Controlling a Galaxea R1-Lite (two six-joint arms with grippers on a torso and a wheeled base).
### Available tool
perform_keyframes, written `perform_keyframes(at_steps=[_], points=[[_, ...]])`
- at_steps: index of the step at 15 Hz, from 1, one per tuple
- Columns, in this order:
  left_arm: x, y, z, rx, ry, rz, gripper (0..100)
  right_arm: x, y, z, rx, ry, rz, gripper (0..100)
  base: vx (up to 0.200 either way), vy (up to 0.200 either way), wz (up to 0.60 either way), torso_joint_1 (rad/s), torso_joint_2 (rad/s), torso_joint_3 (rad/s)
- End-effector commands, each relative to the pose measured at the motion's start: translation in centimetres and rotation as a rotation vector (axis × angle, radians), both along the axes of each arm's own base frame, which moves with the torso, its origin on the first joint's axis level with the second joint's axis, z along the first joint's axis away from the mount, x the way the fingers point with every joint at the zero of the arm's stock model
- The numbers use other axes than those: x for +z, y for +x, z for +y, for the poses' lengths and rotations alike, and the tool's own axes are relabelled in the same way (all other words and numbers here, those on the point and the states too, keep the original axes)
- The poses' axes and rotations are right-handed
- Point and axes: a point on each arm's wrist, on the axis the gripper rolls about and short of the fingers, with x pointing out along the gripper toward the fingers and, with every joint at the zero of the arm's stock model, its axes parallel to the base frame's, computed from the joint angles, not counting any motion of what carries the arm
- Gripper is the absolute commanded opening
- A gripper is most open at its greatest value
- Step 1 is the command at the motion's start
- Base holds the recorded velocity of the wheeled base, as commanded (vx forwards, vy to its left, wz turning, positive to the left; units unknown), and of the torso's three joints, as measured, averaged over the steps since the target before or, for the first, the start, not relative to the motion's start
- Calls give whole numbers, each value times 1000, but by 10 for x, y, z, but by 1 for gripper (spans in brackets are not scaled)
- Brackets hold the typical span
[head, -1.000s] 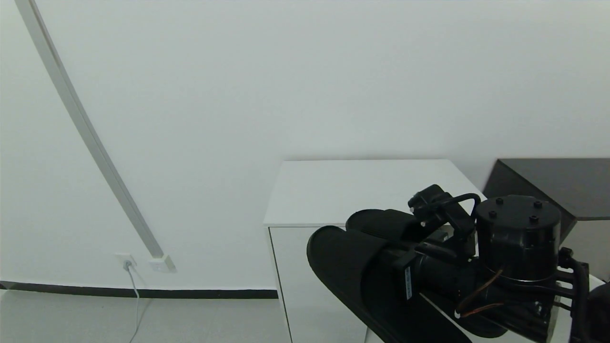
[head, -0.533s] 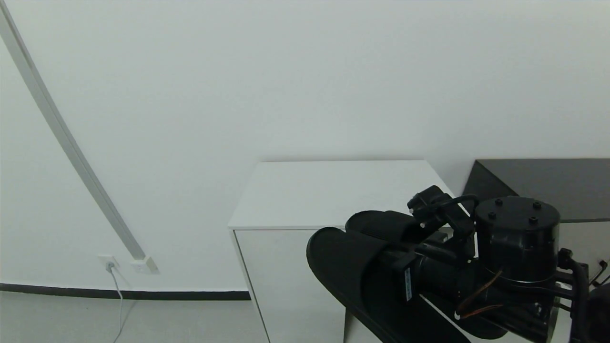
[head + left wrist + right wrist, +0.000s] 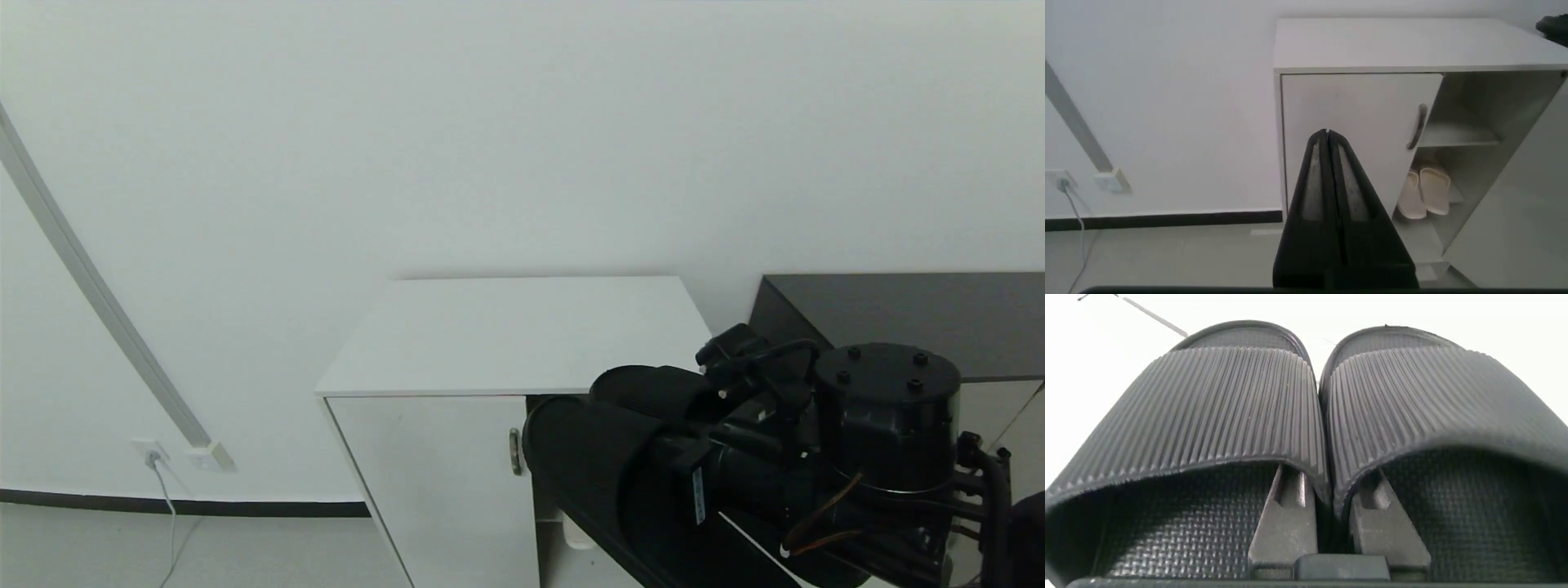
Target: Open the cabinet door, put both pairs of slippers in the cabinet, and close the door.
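Observation:
A pair of black ribbed slippers (image 3: 608, 445) (image 3: 1315, 416) is held side by side in front of the white cabinet (image 3: 506, 335). My right gripper (image 3: 1329, 498) is shut on the pair, one finger under each strap. The cabinet's left door (image 3: 433, 482) (image 3: 1360, 139) is closed, with a metal handle (image 3: 514, 451). The right door (image 3: 1527, 204) is swung open. Inside, a pair of beige slippers (image 3: 1427, 192) lies on the lower level under a shelf (image 3: 1458, 135). My left gripper (image 3: 1327, 135) is shut on nothing, some way back from the cabinet and pointing at its closed door.
A dark grey unit (image 3: 898, 318) stands right of the cabinet against the white wall. A slanted cable duct (image 3: 90, 286) runs down the wall to a socket with a plugged cable (image 3: 149, 453). Grey floor lies left of the cabinet.
I have moved to the right, so the cabinet has slid left in the picture and its handle and open right side have come into view. The right arm and black slippers keep their place in the picture.

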Motion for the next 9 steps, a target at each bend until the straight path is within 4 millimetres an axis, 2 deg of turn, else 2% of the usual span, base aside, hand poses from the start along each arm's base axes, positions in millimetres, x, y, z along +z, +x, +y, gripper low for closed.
perform_keyframes(at_steps=[1,9], points=[[0,0,0,0,0,0,0,-1,-1,-1,3,-8,-3,0,0,0,0,0,0,0],[0,0,0,0,0,0,0,-1,-8,0,25,4,-11,0,0,0,0,0,0,0]])
